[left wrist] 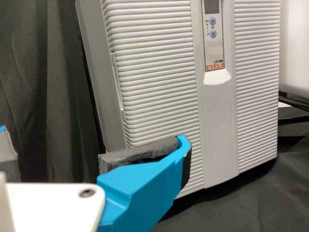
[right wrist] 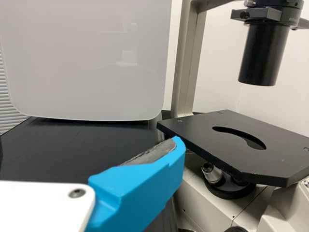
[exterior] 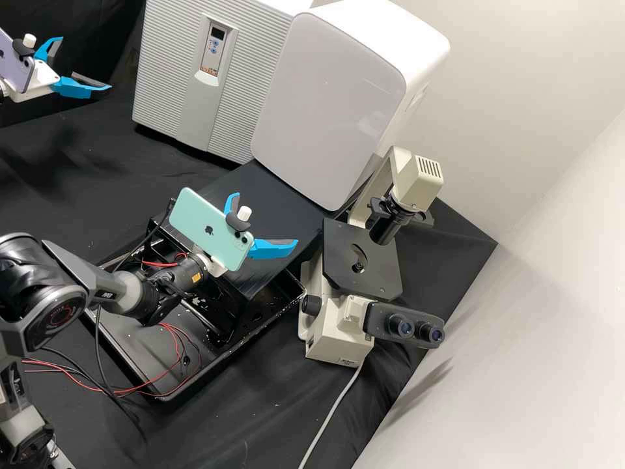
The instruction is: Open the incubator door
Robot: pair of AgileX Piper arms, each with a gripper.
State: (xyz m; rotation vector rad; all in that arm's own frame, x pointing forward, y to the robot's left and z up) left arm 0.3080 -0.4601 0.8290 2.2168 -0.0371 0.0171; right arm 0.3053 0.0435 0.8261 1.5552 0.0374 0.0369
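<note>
Nearest, right arm (exterior: 62, 273), reached in over the black-draped table (exterior: 234, 417). Beside it, microscope (exterior: 348, 326), no part in the task as judged. Right gripper (exterior: 267, 217) spread wide, nothing held; pointed towards the stage and the glossy white cabinet (exterior: 332, 98) beyond, so poorly placed for the job.

Farther off, left gripper (exterior: 86, 62), also spread wide and empty. Beyond its fingers (left wrist: 145, 188), ribbed incubator (exterior: 163, 71), set beside the white cabinet. Incubator door (left wrist: 159, 72) appears shut; its long axis is upright, its control panel (left wrist: 213, 34) high on the centre strip.

Key relation: door lies just ahead of the left fingertips, near but apart. Left arm is the nearer and better aimed. A side edge will probably have to be hooked by one finger and drawn outward; if the smooth centre strip is pushed instead, no purchase is likely to be gained.
</note>
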